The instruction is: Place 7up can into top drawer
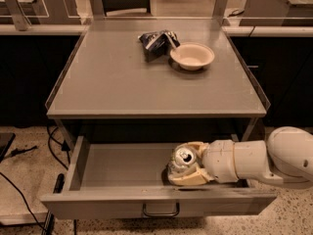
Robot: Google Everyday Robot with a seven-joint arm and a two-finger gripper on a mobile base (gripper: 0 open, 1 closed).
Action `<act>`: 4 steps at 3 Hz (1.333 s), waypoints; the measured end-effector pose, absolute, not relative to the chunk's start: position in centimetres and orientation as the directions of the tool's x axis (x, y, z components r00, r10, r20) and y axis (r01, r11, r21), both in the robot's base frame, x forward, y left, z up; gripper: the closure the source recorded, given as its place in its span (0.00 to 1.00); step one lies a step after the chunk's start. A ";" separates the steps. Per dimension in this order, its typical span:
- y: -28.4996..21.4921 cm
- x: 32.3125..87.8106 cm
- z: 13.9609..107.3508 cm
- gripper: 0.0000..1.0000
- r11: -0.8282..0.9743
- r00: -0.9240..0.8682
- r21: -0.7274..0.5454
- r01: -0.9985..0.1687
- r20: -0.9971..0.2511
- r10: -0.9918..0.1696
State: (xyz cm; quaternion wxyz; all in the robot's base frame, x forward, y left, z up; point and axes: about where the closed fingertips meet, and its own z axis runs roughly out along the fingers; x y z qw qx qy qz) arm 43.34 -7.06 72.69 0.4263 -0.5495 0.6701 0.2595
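The 7up can (182,161) is a small dented can with a silver top and pull tab. It stands upright low inside the open top drawer (117,168), right of its middle and near the front panel. My gripper (188,163) reaches in from the right and its cream fingers (188,176) are closed around the can. The drawer is pulled out from under the grey table, with a curved metal handle (161,211) on its front panel.
On the grey table top (117,82) sit a crumpled dark foil bag (155,41) and a cream bowl (192,56), both at the back. A black cable (24,204) runs over the speckled floor at the left. Desks stand behind the table.
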 end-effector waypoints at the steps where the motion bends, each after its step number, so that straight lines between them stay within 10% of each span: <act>1: -7.1 43.3 72.7 1.00 0.261 -0.032 -0.121 -0.958 -0.856 -0.515; 4: -6.2 45.5 70.5 1.00 0.200 0.037 -0.169 -0.965 -0.845 -0.534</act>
